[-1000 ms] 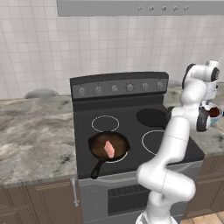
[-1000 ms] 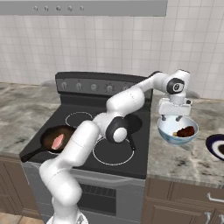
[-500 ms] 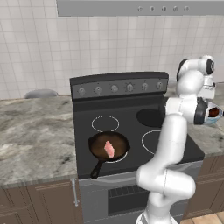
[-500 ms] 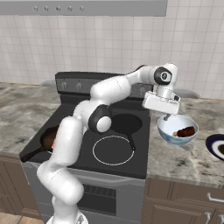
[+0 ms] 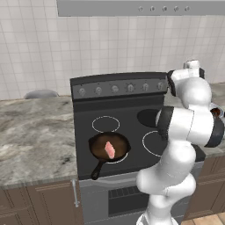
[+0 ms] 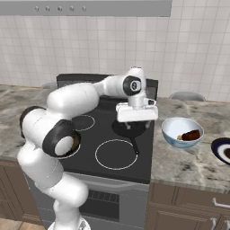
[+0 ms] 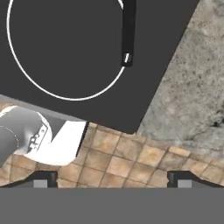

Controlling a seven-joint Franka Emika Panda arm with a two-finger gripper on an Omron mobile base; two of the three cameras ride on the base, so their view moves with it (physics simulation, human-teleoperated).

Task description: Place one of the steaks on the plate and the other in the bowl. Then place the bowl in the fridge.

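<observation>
The pale pink steak lies in the black skillet on the stove's front left burner. In the bowl, on the counter right of the stove, rests the dark reddish-brown steak. The dark plate sits at the right edge, just past the bowl. My gripper hangs over the stove's right side, left of the bowl and apart from it. In the hand view my gripper is open, fingertips spread wide with nothing between them. The fridge is out of view.
A second dark pan sits on the rear right burner below the hand, and its handle points toward the stove's front. Marble counter runs on both sides of the stove. A tiled wall stands behind.
The arm has swung left, from above the bowl to over the stove's right side. The dark steak stays in the bowl. The jaws remain open.
</observation>
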